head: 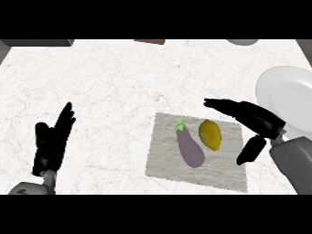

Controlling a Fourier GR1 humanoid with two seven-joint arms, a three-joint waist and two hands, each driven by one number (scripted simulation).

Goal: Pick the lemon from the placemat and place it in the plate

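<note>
1. The lemon [210, 134] lies on the grey placemat [196, 176], just beside a purple eggplant [190, 147] on its left – they look nearly touching.
2. The white plate [297, 98] sits right of the placemat at the counter's [111, 77] edge.
3. The right hand [258, 119] hovers open beside the lemon – fingers spread above it, thumb below, holding nothing.
4. The left hand [52, 140] rests open at lower left.
</note>
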